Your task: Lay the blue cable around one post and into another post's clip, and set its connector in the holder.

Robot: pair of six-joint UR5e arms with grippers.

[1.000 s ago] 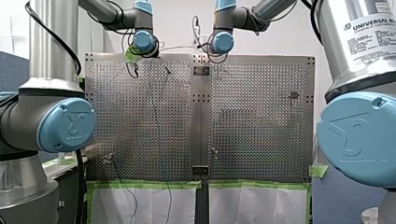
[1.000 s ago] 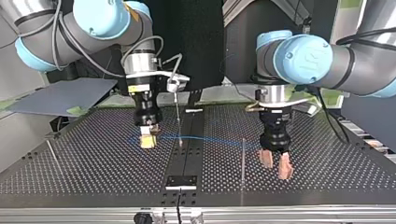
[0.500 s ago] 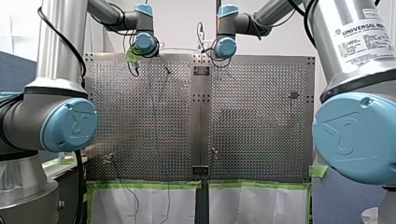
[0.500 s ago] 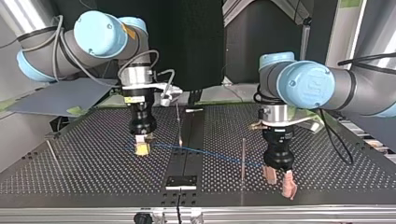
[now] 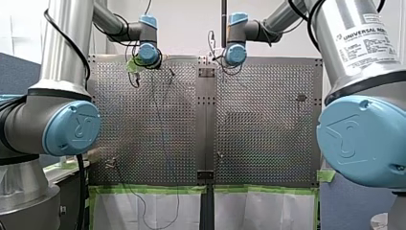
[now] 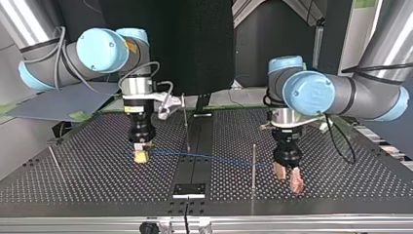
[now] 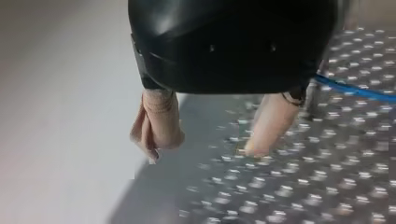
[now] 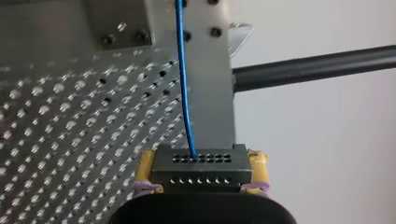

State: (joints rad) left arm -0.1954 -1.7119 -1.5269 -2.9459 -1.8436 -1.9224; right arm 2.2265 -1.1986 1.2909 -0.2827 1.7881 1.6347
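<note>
In the top view my right gripper (image 6: 140, 156) hangs at the left, its yellow pads shut on the black connector (image 6: 140, 152). The right wrist view shows that connector (image 8: 201, 167) clamped between the pads, with the blue cable (image 8: 184, 84) running ahead from it. The blue cable (image 6: 209, 157) stretches across the centre strip to a thin upright post (image 6: 253, 165). Just beyond that post my left gripper (image 6: 288, 178) stands open and empty, low over the table. In the left wrist view its beige pads (image 7: 159, 122) are spread, and the cable (image 7: 357, 91) passes beside one finger.
A second thin post (image 6: 186, 122) stands near the centre strip and a leaning rod (image 6: 54, 161) at the top view's left. A small plate (image 6: 190, 189) sits on the strip by the table's (image 6: 97, 187) near edge. In the front view the perforated table (image 5: 258, 120) carries small fixtures.
My right gripper has carried the connector toward the top view's left, drawing the cable along. My left gripper came nearer the post and the near edge, still open.
</note>
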